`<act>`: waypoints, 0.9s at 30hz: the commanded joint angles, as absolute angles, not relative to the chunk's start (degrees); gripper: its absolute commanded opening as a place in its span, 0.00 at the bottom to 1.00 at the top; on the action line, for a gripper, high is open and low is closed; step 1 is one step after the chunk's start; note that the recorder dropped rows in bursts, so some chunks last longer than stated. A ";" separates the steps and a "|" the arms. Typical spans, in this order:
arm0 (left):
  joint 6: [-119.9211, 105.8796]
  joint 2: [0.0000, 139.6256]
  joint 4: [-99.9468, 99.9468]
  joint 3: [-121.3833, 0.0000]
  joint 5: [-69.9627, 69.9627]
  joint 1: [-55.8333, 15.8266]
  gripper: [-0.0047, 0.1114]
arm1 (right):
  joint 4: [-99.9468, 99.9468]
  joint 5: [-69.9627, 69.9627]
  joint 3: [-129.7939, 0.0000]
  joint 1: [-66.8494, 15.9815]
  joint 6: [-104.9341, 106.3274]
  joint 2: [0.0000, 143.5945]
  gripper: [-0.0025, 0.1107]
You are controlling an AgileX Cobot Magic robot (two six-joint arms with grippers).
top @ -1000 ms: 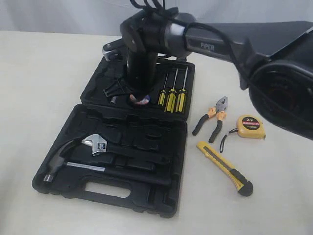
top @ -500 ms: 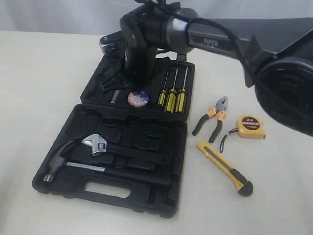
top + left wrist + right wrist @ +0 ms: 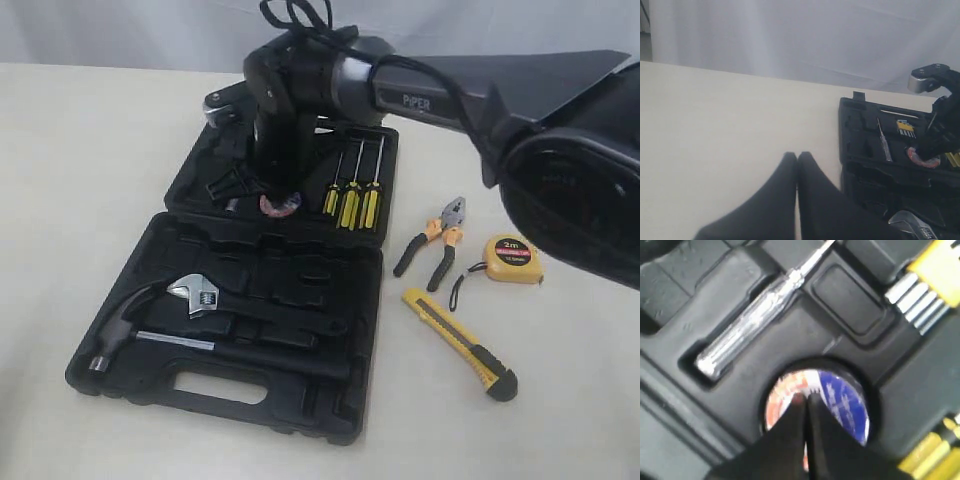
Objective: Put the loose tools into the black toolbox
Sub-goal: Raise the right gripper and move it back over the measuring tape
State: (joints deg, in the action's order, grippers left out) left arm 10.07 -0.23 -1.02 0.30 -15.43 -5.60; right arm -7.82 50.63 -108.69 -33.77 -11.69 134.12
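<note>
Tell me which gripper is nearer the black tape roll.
Right. The right gripper is shut directly over the black tape roll in the black toolbox; the left gripper sits over bare table, well off the toolbox's side.

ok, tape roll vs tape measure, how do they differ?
Place: the tape roll sits in a round recess of the black toolbox; the tape measure lies on the table, right of it.
Look: the tape roll shows a white-blue-red label; the tape measure is yellow, marked 2m.
Attention: the shut right gripper is over the tape roll, none at the tape measure.
</note>
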 commanded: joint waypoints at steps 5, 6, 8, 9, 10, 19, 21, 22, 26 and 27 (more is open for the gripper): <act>10.05 0.00 -1.29 0.00 -15.41 -5.93 0.04 | -7.62 62.36 -108.48 -33.61 -9.06 120.03 0.02; 10.05 0.00 -1.29 0.00 -15.41 -5.93 0.04 | -7.96 64.21 -108.48 -33.61 -8.80 118.94 0.02; 10.05 0.00 -1.29 0.00 -15.41 -5.93 0.04 | -8.94 67.63 -106.87 -33.61 -8.05 115.17 0.02; 10.05 0.00 -1.29 0.00 -15.41 -5.93 0.04 | -9.09 67.26 -103.40 -33.61 -8.05 112.07 0.02; 10.05 0.00 -1.29 0.00 -15.41 -5.93 0.04 | -9.09 65.62 -99.65 -33.61 -8.18 109.33 0.02; 10.05 0.00 -1.29 0.00 -15.41 -5.93 0.04 | -9.18 53.47 -67.29 -25.42 -16.10 86.44 0.02; 10.05 0.00 -1.29 0.00 -15.41 -5.93 0.04 | -8.68 52.37 -62.60 -21.98 -16.73 83.46 0.02; 10.05 0.00 -1.29 0.00 -15.41 -5.93 0.04 | -7.82 51.87 -59.64 -19.32 -16.57 82.26 0.02; 10.05 0.00 -1.29 0.00 -15.41 -5.93 0.04 | -7.36 50.55 -52.73 -12.08 -13.91 80.81 0.02; 10.05 0.00 -1.29 0.00 -15.41 -5.93 0.04 | -7.47 49.88 -51.36 -10.66 -13.61 80.93 0.02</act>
